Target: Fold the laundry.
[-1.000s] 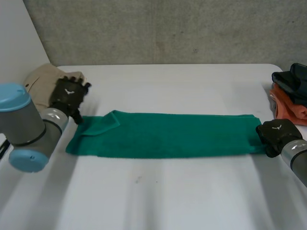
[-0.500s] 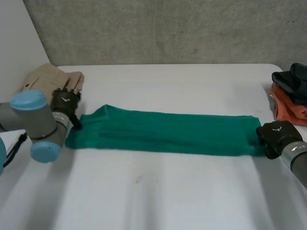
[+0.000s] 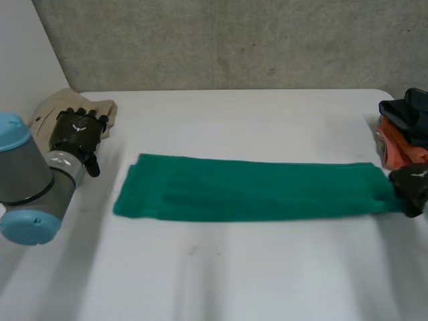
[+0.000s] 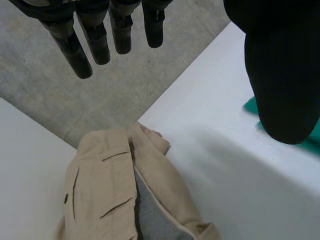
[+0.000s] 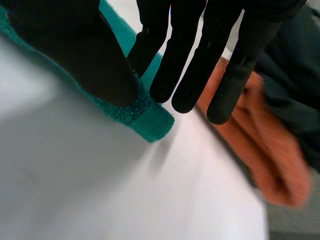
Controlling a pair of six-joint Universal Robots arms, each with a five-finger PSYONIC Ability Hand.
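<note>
A green towel (image 3: pixel 247 187) lies on the white table (image 3: pixel 221 274) as a long folded strip running left to right. My right hand (image 3: pixel 411 186) is at the strip's right end. In the right wrist view its thumb (image 5: pixel 90 55) presses down on the towel's corner (image 5: pixel 150 120) and the fingers (image 5: pixel 172 65) close against it, so it is shut on the towel. My left hand (image 3: pixel 77 134) is off the towel, left of its left end, with straight fingers (image 4: pixel 70 45) holding nothing. A bit of the green towel (image 4: pixel 251 106) shows beside its thumb (image 4: pixel 280 75).
A beige garment (image 3: pixel 50 110) lies at the table's back left corner, under my left hand's fingertips (image 4: pixel 105 190). An orange cloth (image 3: pixel 401 150) with a dark cloth (image 3: pixel 408 114) on it sits at the right edge, close behind my right hand (image 5: pixel 270 155).
My left hand let go of the towel's left end and drew back to the left. My right hand pulled the towel to the right, and the strip now lies flatter.
</note>
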